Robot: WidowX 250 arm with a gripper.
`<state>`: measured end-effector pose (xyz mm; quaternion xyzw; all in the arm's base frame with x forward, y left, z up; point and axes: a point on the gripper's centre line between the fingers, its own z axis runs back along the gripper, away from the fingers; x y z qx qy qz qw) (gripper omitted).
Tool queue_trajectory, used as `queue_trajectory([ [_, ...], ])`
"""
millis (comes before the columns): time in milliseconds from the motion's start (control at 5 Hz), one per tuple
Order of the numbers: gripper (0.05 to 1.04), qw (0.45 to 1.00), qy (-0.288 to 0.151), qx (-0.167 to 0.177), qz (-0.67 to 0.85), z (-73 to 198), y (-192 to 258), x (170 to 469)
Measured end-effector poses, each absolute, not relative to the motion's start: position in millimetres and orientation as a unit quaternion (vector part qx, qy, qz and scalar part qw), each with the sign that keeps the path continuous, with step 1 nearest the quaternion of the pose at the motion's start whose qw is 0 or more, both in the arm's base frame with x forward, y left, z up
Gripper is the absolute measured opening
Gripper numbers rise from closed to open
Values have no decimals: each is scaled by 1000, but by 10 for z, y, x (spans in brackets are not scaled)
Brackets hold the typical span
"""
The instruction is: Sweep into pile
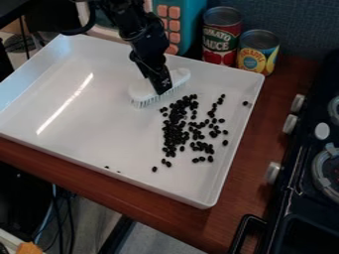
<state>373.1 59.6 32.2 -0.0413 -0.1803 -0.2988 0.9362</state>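
The black gripper [161, 88] hangs over the upper middle of the white tray, shut on a white brush [140, 94]. The brush's bristles point down toward the tray floor, at the upper left of the dark beans. Many small black beans [173, 130] lie in the right half of the white tray [86, 134], densest in a vertical band below the brush. Looser ones spread to the right of that band, and a few lie apart near the tray's right and front walls.
Behind the tray stand a tomato sauce can [221, 37], a pineapple can [258, 52] and a teal box with pink buttons [182, 22]. A black stove [311, 198] with knobs is at the right. The wooden counter [245, 163] runs between tray and stove.
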Motion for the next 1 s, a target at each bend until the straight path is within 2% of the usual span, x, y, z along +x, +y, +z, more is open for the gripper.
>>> queue_trajectory([
  [600,711,916,-186,-66,-348,322,285,3367],
  [1000,711,908,-185,-71,-369,322,186,3229],
])
